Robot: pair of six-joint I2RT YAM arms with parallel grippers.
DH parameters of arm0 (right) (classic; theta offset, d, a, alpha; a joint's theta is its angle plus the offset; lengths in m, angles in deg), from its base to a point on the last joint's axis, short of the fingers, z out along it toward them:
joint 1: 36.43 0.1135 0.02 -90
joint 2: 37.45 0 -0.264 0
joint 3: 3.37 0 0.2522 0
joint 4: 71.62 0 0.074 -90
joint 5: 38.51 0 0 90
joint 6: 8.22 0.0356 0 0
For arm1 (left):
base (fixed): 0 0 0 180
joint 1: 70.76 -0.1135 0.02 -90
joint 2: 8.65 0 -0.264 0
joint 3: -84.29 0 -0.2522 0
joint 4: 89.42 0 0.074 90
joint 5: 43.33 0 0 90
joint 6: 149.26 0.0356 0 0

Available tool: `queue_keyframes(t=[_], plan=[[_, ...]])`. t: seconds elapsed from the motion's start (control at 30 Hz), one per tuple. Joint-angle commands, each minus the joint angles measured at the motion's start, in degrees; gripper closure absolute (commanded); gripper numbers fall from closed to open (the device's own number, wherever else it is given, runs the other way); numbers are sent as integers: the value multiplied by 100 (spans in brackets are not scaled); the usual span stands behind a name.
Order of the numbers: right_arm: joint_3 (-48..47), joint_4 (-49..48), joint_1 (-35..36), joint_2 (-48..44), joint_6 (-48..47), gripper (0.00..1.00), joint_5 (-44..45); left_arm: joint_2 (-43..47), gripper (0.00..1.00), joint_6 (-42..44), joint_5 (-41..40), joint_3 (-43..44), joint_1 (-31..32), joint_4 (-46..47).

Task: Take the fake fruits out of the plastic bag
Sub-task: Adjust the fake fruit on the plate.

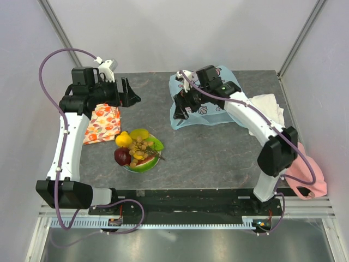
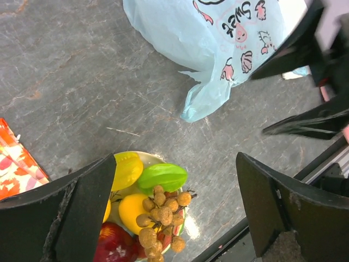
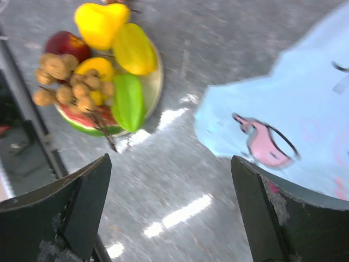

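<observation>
The left end effector and right end effector are spread wide, holding nothing. The fake fruits sit on a plate. The plastic bag looks crumpled, so the job doesn't seem done.

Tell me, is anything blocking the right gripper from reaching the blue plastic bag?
Nothing visible does. The right gripper hangs open above the plastic bag's crumpled left edge, with only air between. The fake fruits sit piled on a plate farther left, well clear.
</observation>
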State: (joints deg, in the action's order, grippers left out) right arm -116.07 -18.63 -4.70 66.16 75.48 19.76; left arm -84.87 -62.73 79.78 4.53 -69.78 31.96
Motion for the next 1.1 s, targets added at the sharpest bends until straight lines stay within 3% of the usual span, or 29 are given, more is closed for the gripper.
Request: queue_keyframes(t=[0.0, 0.1, 0.17, 0.27, 0.37, 0.4, 0.6, 1.0, 1.07], plan=[[532, -2, -34, -472, -328, 2, 1133, 29, 1, 626, 255, 9, -27, 13], [945, -11, -254, -640, -4, 2, 1099, -120, 1, 1443, 932, 149, 34, -732], [1262, -63, -377, -746, 59, 2, 1072, -121, 1, 1995, 856, 133, 236, -1162], [1517, -81, -492, -930, 77, 2, 1133, 2, 1, 2934, 287, -252, 754, -1463], [1614, -90, -606, -1018, 103, 2, 1037, 125, 1, 3753, -838, -875, 1466, -1649], [1649, -108, -632, -1027, 112, 2, 967, 126, 2, 3861, -1293, -1000, 1598, -1623], [1755, -152, -720, -1062, 182, 2, 721, -270, 7, 4301, -2079, -1133, 1854, -1508], [1913, -239, -808, -1124, 235, 2, 632, -674, 20, 4328, -2070, -1001, 2170, -2035], [1922, -266, -834, -1124, 253, 2, 615, -639, 28, 4293, -2141, -1001, 2170, -2053]])
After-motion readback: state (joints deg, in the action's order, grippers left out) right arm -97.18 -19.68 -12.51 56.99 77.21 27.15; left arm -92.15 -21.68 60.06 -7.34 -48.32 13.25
